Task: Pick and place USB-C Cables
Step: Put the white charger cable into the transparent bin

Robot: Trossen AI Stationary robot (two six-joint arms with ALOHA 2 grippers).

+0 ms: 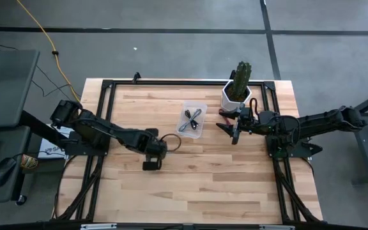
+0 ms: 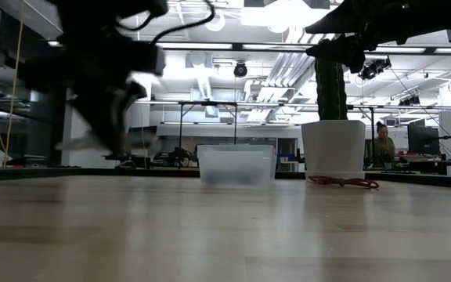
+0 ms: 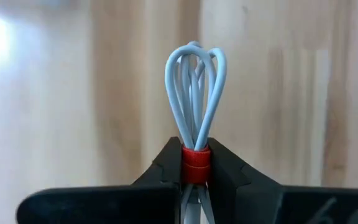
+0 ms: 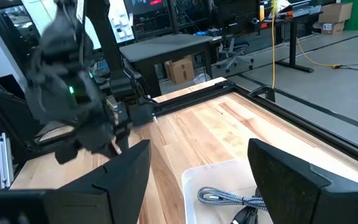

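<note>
- Wooden surface [image 1: 190,185], dark frame round its edges.
- Left claw [image 1: 151,165] over the surface's middle-left, at about 8 o'clock from the clear tray [image 1: 193,120]; clenched on the whitish cable [image 3: 196,99] at its red band, loops poking out past the fingers [image 3: 166,168].
- Right claw [image 1: 234,135] at 3 o'clock of the tray, fingers [image 4: 126,168] spread, nothing held.
- White pot with cactus [image 1: 237,89] at 2 o'clock of the tray.
- Tray holds 2 cables: grey braided cable [image 4: 229,199] and a black cable [image 1: 188,118].
- Dark red cable [image 2: 343,182] lies on the surface by the pot's base.
</note>
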